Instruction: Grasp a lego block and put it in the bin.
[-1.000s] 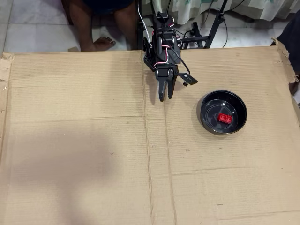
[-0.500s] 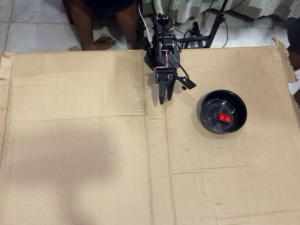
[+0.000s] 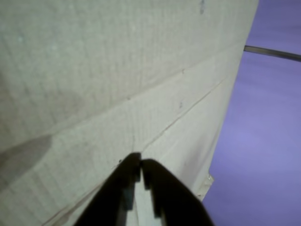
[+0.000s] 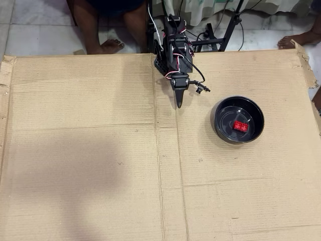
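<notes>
In the overhead view the black bowl, the bin (image 4: 221, 114), stands on the cardboard at the right of centre. The small red lego block (image 4: 241, 126) lies inside it, right of its middle. My gripper (image 4: 179, 103) hangs over the cardboard to the left of the bin, apart from it, pointing toward the bottom of the view. Its jaws are shut and hold nothing. In the wrist view the gripper (image 3: 141, 162) shows as two dark fingers closed together over bare cardboard. Bin and block are out of that view.
A large flat cardboard sheet (image 4: 90, 165) with fold lines covers the work area. The arm's base (image 4: 173, 45) stands at its top edge. People's bare feet (image 4: 108, 46) rest on the tiled floor beyond it. The wrist view shows the cardboard's edge (image 3: 221, 141) against purple.
</notes>
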`<state>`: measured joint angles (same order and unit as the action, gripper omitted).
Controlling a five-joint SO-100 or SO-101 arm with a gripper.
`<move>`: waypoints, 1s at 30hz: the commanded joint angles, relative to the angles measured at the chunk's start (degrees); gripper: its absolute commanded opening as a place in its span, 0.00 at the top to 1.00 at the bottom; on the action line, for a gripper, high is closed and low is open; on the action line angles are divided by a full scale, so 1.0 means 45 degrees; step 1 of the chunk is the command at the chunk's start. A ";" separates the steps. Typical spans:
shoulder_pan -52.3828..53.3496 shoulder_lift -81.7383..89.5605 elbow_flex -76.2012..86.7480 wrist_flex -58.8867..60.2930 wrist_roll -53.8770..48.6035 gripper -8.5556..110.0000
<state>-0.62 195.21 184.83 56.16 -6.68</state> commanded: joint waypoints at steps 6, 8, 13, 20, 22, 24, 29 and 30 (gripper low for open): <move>-0.0039 0.0215 0.0137 0.0078 -0.0703 0.92; -0.0039 0.0215 0.0195 -0.0020 -0.1035 0.92; -0.0039 0.0215 0.0195 -0.0020 -0.1113 0.91; -0.0039 0.0215 0.0195 -0.0020 -0.1113 0.91; -0.0039 0.0215 0.0195 -0.0020 -0.1133 0.91; -0.0039 0.0195 0.0195 -0.0020 -0.1133 0.91; -0.0039 0.0195 0.0195 -0.0020 -0.1133 0.91; -0.0039 0.0195 0.0195 -0.0020 -0.1133 0.91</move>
<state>-0.62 195.21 184.92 56.51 -11.51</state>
